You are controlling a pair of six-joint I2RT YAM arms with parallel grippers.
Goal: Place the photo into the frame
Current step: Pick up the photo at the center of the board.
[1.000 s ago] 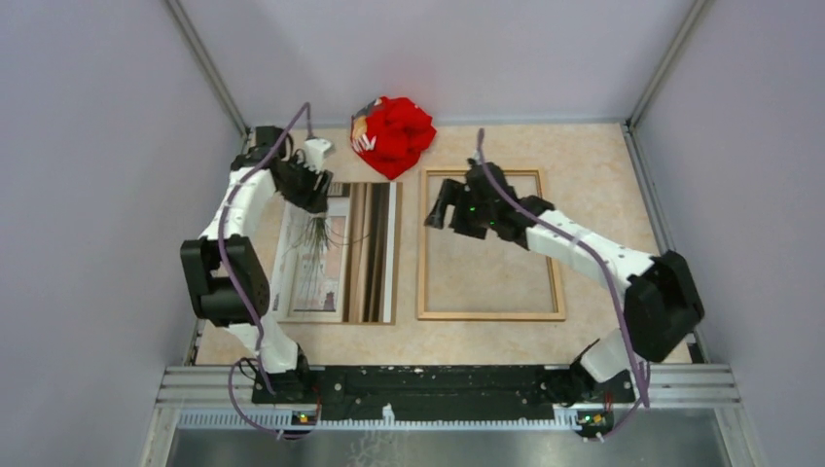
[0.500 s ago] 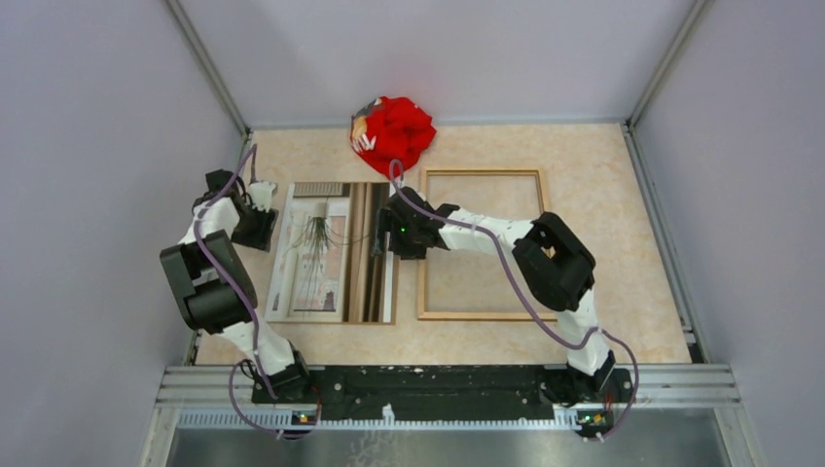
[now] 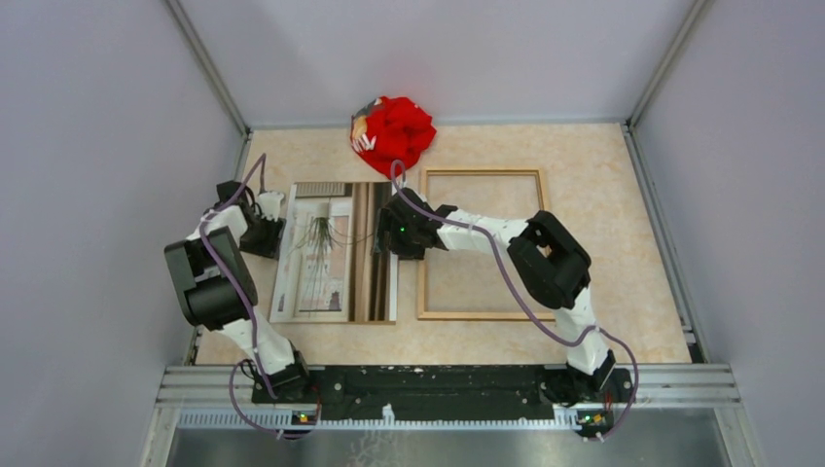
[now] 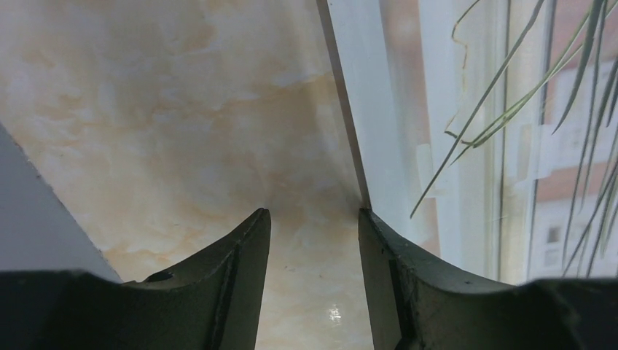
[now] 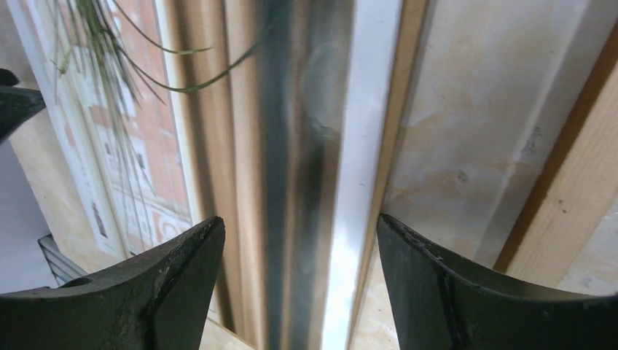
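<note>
The photo [image 3: 336, 251] lies face up on the table, left of centre, showing a window, a trailing plant and brown curtains. The brown wooden frame [image 3: 421, 253] lies flat to its right. My left gripper [image 3: 270, 232] is open at the photo's left edge; in the left wrist view [image 4: 312, 226] its right finger [image 4: 408, 277] touches the photo's edge [image 4: 379, 138] while the left finger rests over bare table. My right gripper [image 3: 391, 233] is open over the photo's right edge; in the right wrist view [image 5: 300, 240] its jaws straddle the curtain strip [image 5: 291, 146], and the frame's rail [image 5: 568, 182] is at the right.
A crumpled red cloth [image 3: 392, 133] lies at the back of the table, just beyond the photo and frame. Grey walls stand close on the left, back and right. The marbled tabletop [image 3: 603, 195] extends right of the frame.
My right arm swung left from over the frame to the photo's right edge. My left gripper came down from the photo's top-left corner to its left edge, then edged right.
</note>
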